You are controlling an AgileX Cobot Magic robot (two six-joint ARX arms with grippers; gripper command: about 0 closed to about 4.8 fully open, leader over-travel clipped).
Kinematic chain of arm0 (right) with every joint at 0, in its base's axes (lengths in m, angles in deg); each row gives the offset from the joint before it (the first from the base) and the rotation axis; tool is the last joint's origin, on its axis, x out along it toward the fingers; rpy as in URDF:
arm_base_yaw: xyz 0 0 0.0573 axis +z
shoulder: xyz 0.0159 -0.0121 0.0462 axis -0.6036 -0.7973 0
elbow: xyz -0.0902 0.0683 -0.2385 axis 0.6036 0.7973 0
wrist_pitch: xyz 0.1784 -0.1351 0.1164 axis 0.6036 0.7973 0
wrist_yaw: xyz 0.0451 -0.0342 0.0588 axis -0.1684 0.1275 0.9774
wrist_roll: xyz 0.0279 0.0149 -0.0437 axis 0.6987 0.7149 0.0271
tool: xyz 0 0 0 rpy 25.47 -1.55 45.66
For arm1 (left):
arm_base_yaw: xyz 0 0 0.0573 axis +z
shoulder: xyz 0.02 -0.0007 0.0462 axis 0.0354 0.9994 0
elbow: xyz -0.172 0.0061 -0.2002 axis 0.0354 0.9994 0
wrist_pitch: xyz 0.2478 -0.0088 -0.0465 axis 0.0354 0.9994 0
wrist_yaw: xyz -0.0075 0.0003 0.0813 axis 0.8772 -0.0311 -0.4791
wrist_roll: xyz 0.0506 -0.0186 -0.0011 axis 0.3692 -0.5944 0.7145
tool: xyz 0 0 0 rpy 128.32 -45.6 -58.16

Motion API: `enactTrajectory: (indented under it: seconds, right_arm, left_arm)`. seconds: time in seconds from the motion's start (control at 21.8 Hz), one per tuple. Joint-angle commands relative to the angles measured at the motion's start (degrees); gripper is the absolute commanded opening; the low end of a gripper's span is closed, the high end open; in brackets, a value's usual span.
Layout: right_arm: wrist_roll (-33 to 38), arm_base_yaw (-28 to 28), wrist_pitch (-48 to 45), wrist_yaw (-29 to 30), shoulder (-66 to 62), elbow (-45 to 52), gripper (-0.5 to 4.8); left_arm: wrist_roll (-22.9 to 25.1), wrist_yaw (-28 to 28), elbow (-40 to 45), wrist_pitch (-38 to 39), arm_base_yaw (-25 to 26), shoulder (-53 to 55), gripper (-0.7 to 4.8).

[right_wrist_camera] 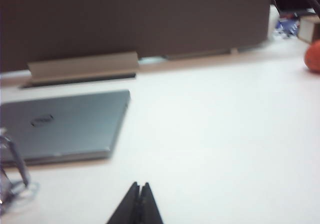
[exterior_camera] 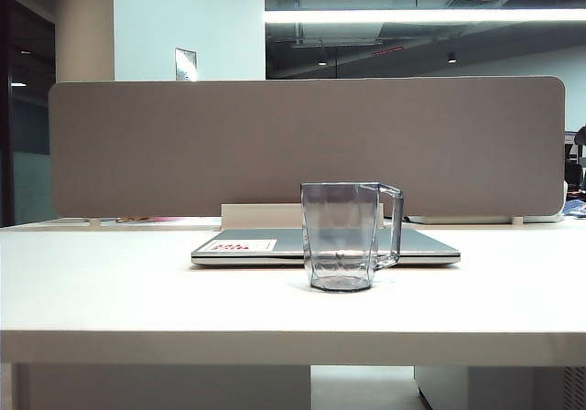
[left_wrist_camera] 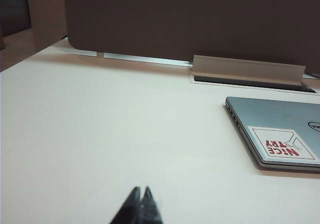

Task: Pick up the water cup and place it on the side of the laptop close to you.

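The water cup (exterior_camera: 341,236), clear and grey-tinted with a squared handle on its right, stands upright on the white table (exterior_camera: 110,291), in front of the closed silver-grey laptop (exterior_camera: 430,248). Part of the cup's handle (right_wrist_camera: 12,169) shows at the edge of the right wrist view, beside the laptop (right_wrist_camera: 70,124). The laptop's red-and-white sticker (left_wrist_camera: 281,145) shows in the left wrist view. My left gripper (left_wrist_camera: 140,190) is shut and empty over bare table, well away from the laptop. My right gripper (right_wrist_camera: 139,185) is shut and empty, apart from the cup. Neither arm appears in the exterior view.
A grey partition panel (exterior_camera: 302,145) closes off the back of the table. A white rectangular block (exterior_camera: 261,216) lies behind the laptop. An orange object (right_wrist_camera: 313,56) sits at the far right of the table.
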Motion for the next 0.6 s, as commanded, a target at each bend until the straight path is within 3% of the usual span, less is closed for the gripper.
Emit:
enactTrajectory:
  seconds: [0.05, 0.6]
  right_arm:
    - [0.13, -2.25, 2.54, 3.08, 1.22, 0.33, -0.09]
    - [-0.55, -2.91, 2.89, 3.5, 1.16, 0.33, -0.08]
  left_arm:
    - [-0.15, -0.15, -0.17, -0.7, -0.07, 0.04, -0.06]
    - [-0.15, -0.13, -0.17, -0.7, -0.07, 0.04, -0.06]
